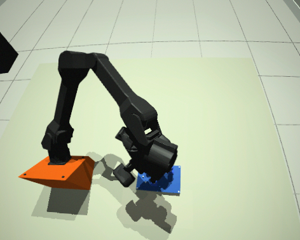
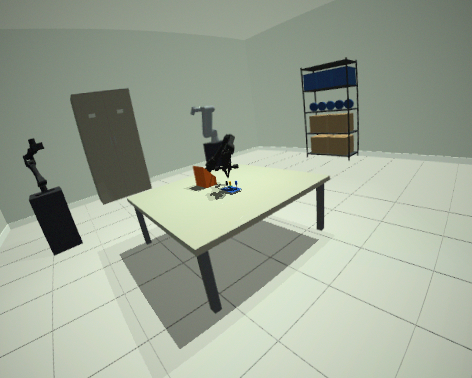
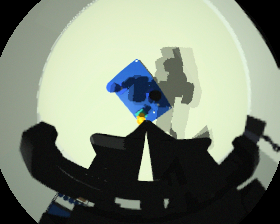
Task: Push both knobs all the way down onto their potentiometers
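Where the exterior view starts on the left, the orange base (image 1: pixel 54 171) (image 2: pixel 203 177) carries the arm on the bench (image 1: pixel 225 127) (image 2: pixel 269 200) (image 3: pixel 66 92). Next comes the black knob (image 2: pixel 227 183) (image 3: pixel 155 95), upright over the circuit board (image 1: pixel 177 187) (image 2: pixel 232 190) (image 3: pixel 136 70). The claw (image 1: pixel 153 180) (image 2: pixel 228 176) (image 3: pixel 145 123) hangs above, closed on nothing, its tips apart from the knobs. Then stand the yellow knob (image 2: pixel 229 184) (image 3: pixel 141 120) and, farthest right, the blue knob (image 2: pixel 236 183) (image 3: pixel 111 87). I can't tell which are seated. The step looks like lining up a press; the next move probably calls for centring the closed tips over an unseated knob, then pushing straight down, since sideways load could break its potentiometer loose.
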`<act>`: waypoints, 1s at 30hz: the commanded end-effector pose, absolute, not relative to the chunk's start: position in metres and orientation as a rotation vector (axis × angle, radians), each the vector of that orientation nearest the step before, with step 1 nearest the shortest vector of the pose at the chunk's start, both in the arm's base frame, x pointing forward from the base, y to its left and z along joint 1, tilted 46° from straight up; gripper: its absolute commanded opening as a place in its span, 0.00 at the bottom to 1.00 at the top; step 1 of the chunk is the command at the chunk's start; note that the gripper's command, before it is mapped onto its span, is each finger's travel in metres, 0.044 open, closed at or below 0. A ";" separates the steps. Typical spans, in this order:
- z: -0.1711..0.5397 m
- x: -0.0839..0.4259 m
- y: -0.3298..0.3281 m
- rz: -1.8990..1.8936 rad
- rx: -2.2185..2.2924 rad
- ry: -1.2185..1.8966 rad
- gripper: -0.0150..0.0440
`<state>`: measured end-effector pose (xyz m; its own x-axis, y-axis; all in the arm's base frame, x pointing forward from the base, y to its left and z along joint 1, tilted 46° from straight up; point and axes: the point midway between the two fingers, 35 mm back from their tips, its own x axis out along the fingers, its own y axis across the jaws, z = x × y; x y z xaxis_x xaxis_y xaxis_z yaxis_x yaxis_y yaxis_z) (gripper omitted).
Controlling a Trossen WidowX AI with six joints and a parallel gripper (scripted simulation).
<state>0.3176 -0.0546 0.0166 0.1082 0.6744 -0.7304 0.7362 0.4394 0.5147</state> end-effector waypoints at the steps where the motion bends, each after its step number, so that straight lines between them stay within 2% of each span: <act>1: 0.017 0.319 -0.058 0.028 1.164 1.578 0.25; 30: 0.015 0.327 -0.077 0.749 0.379 1.289 0.25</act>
